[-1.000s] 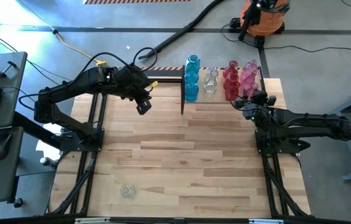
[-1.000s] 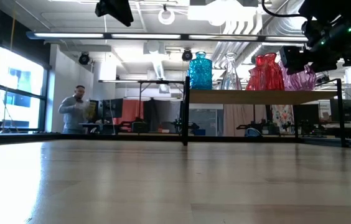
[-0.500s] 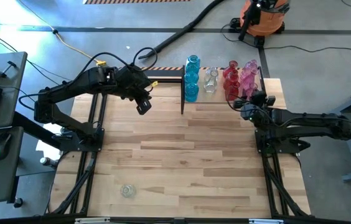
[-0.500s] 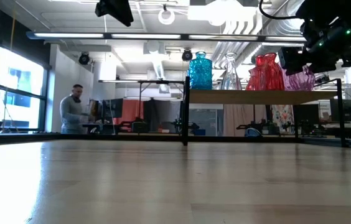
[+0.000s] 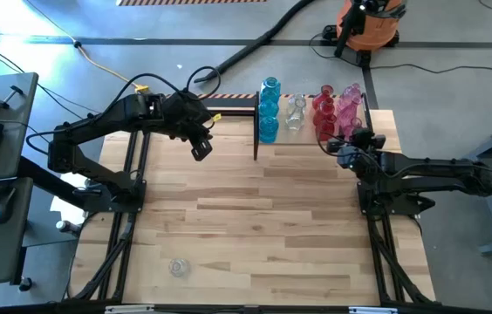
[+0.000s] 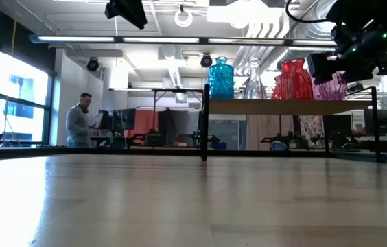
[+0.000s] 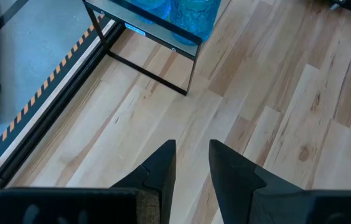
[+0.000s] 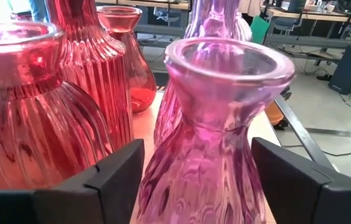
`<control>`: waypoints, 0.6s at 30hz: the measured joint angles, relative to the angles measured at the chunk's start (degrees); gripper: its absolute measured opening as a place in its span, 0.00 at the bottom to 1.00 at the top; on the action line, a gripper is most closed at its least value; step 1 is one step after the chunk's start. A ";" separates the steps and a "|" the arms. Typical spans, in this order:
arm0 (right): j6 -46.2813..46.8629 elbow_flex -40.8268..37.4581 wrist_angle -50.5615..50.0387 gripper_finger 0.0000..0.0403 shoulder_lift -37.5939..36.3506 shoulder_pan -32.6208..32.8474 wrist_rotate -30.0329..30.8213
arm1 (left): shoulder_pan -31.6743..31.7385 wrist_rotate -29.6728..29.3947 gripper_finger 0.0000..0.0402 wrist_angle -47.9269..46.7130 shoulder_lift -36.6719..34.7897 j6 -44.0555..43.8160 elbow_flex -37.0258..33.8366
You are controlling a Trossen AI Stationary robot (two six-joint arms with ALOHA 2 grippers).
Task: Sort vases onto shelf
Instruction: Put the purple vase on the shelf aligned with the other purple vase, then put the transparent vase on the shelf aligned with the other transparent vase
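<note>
Right wrist view only: right hand point(image 8: 200, 180) has its fingers point(image 8: 116, 171) spread either side of a pink vase point(image 8: 216, 124), dark pads clear of the glass on both sides, not pinching it. Red vases point(image 8: 35, 106) stand just beside it, another pink one behind. High view can't show that gap; there the right hand point(image 5: 348, 148) just sits at the shelf's point(image 5: 311, 135) right end by the pink vases point(image 5: 348, 109).

High view only: shelf sits along the counter's point(image 5: 255, 227) far edge, right of centre, with vases grouped by colour, blue point(image 5: 269, 109) at its left end, then clear point(image 5: 295, 113), red point(image 5: 324, 112), pink at its right end. One clear vase point(image 5: 177, 267) lies alone near the counter's near left corner, well apart from the shelf. Left hand point(image 5: 200, 148) hangs over the counter's far left part, left of the shelf.

Left wrist view: left hand point(image 7: 191, 163) fingers narrowly apart, nothing between them, bare wood below; shelf corner with blue vases point(image 7: 182, 12) ahead.

Low view: vases in a row on the shelf top point(image 6: 289, 106), black uprights below, right arm dark in front of the pink ones.

Counter is light wood planks on a black frame. Room: grey floor, striped tape, black hose, orange vacuum point(image 5: 366, 24) beyond the far edge; keyboard desk off the left edge. Low view shows windows, ceiling ducts, a person point(image 6: 78, 127) standing at desks far back.
</note>
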 joint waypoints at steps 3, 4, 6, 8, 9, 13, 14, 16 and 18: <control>-0.03 -0.02 -0.10 0.72 -0.71 0.00 0.32 | 0.00 0.00 0.22 0.00 0.00 -0.02 0.00; -0.24 -0.02 -0.07 0.73 -0.93 0.00 0.59 | 0.00 0.00 0.22 0.02 0.00 0.00 0.00; -0.49 -0.02 -0.17 0.75 -1.27 0.00 0.82 | 0.00 0.00 0.22 0.00 0.00 -0.02 0.00; -0.52 -0.02 -0.20 0.75 -1.63 0.00 0.89 | 0.00 0.00 0.22 0.00 0.00 -0.01 0.00; -0.53 -0.02 -0.08 0.75 -1.70 0.00 0.90 | 0.00 0.00 0.22 0.01 0.00 0.00 0.00; -1.89 -0.04 0.52 0.76 -2.35 0.00 0.91 | 0.00 0.00 0.22 0.02 0.00 -0.01 0.00; -2.72 -0.04 1.21 0.76 -2.63 0.00 0.93 | 0.00 0.00 0.22 0.02 0.00 -0.02 0.00; -4.42 -0.02 2.24 0.76 -3.12 0.00 1.04 | 0.00 0.00 0.22 0.02 0.00 0.00 0.00; -5.70 0.47 2.25 0.76 -3.54 0.00 1.06 | 0.00 0.00 0.22 0.02 0.00 -0.02 0.00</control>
